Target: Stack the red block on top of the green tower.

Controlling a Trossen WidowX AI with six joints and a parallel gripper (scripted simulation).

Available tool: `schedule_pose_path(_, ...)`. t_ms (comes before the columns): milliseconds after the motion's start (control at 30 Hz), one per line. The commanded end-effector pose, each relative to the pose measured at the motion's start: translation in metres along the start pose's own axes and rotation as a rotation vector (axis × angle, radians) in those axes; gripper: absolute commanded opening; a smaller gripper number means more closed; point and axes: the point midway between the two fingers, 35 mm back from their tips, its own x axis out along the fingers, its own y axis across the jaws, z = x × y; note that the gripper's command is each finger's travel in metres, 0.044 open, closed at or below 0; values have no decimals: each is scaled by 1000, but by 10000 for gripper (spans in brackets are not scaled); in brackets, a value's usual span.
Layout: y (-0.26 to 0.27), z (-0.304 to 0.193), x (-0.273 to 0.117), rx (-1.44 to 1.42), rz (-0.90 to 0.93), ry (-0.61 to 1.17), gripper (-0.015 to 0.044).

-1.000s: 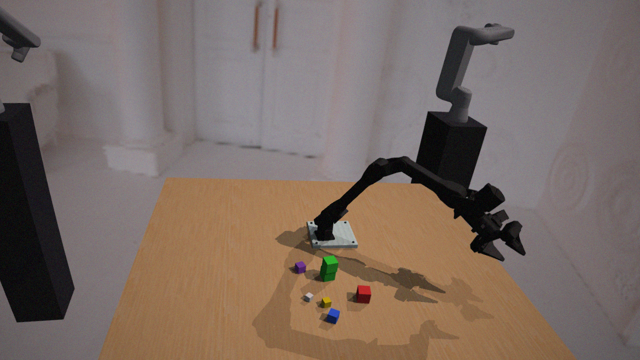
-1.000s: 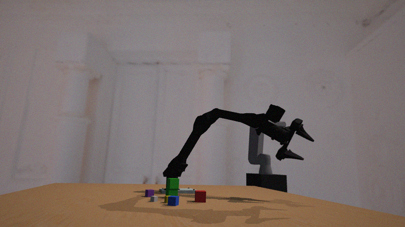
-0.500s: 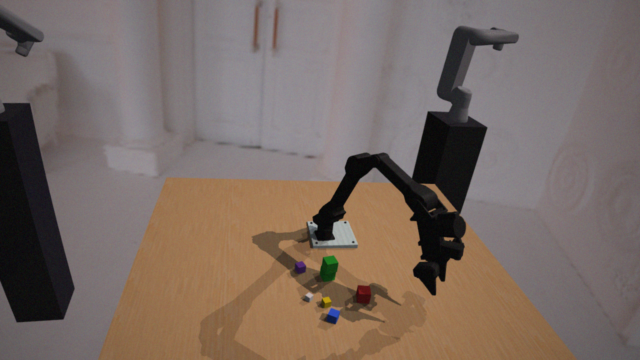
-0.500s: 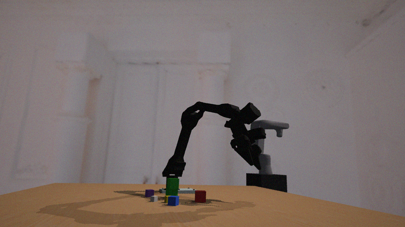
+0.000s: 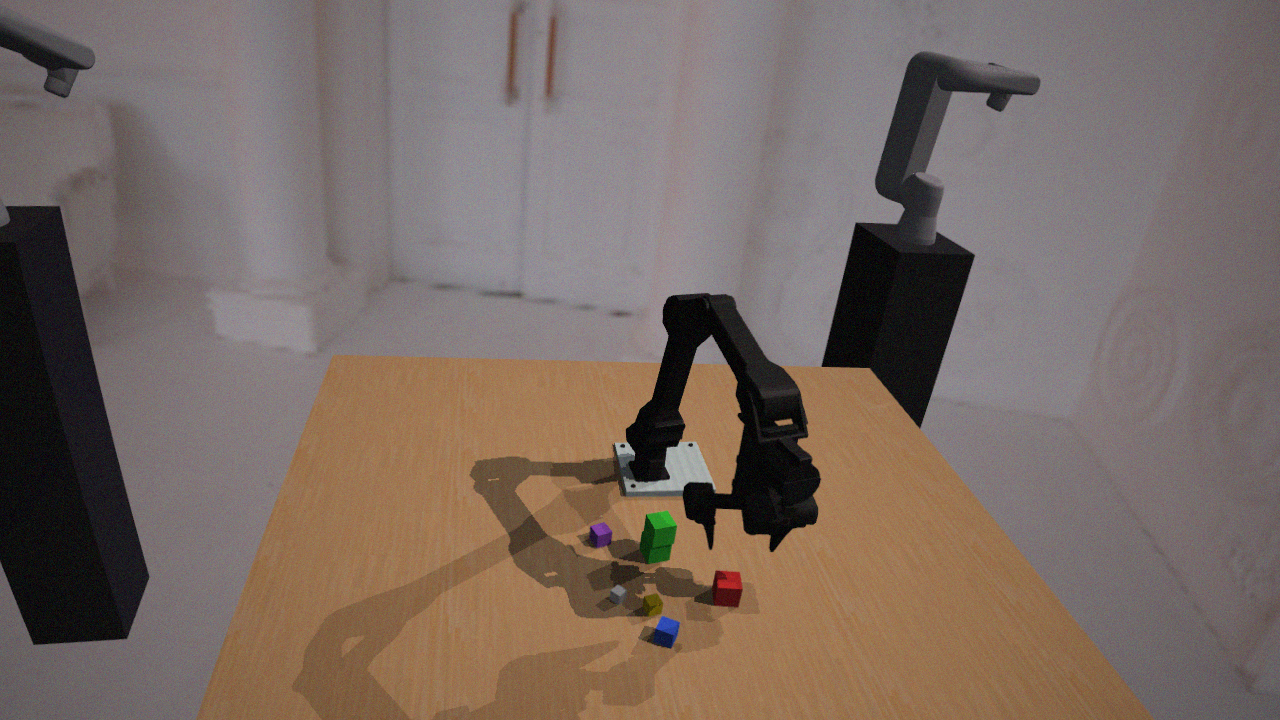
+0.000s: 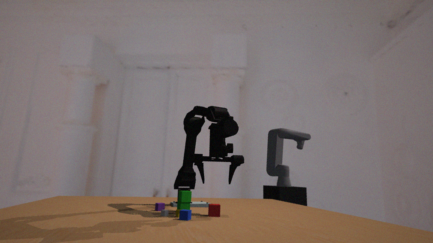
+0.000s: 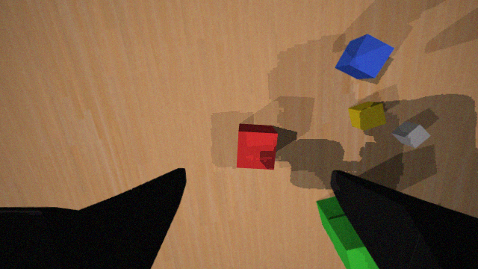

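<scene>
Wrist view shows the black parallel-jaw gripper (image 7: 258, 175) spread wide and empty, hovering above the small red cube (image 7: 257, 146), which sits well back from the table's front edge. One finger hangs just beside the two-block green tower (image 7: 341, 233). Descend straight, centred over the cube, keeping clear of the tower.

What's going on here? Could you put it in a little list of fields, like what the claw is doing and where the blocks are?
gripper: open, empty, pointing down above the table
red block: on the table, untouched, ahead of the fingertips in the wrist view
green tower: two blocks, upright
other blocks: purple block, grey block, yellow block, blue block
stacking: not yet begun
</scene>
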Motion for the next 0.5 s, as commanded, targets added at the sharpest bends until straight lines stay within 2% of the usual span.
schedule_pose_path(0,-4,-7,1,45,-12,28,440)
schedule_pose_path(200,-4,-7,6,45,-12,28,440)
schedule_pose_path(467,-4,-10,50,45,-12,28,440)
